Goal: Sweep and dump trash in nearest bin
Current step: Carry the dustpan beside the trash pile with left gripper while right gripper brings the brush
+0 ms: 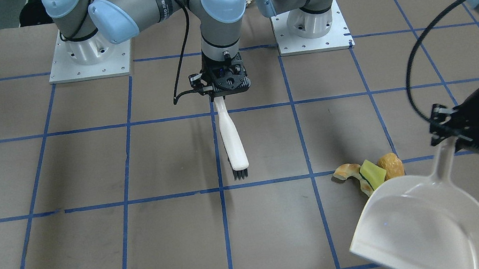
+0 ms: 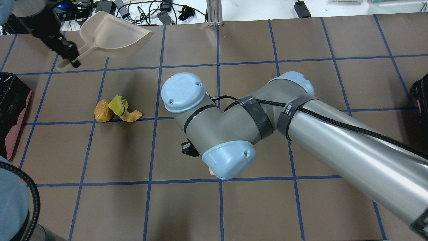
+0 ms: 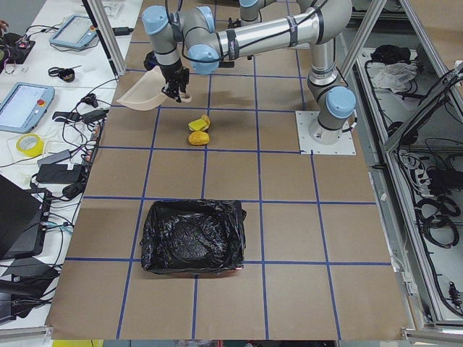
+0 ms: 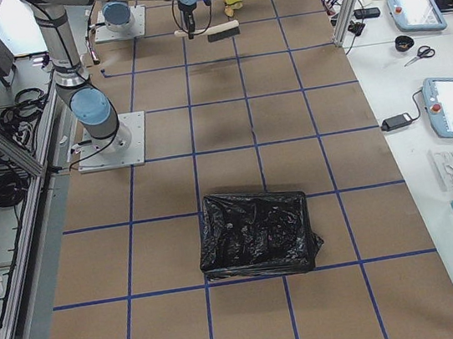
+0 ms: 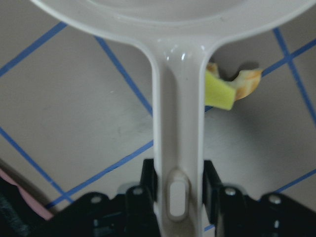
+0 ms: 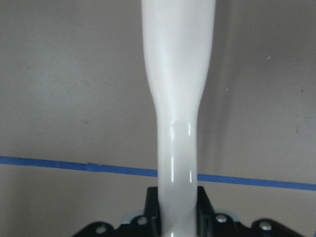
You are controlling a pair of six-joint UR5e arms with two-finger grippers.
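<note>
The trash lies together on the table: a tan-orange pastry bit, a yellow-green wedge and a brown nut piece; it also shows in the overhead view. My left gripper is shut on the handle of the white dustpan, held tilted above the table just beyond the trash. My right gripper is shut on the white brush, bristles down, about a tile from the trash toward the table's middle. The bin, pink-sided with a black bag, stands at the table's left end.
A second black-bagged bin stands at the table's right end, also showing in the overhead view. The right arm's elbow hangs over the table's middle. Cables and devices lie past the far edge.
</note>
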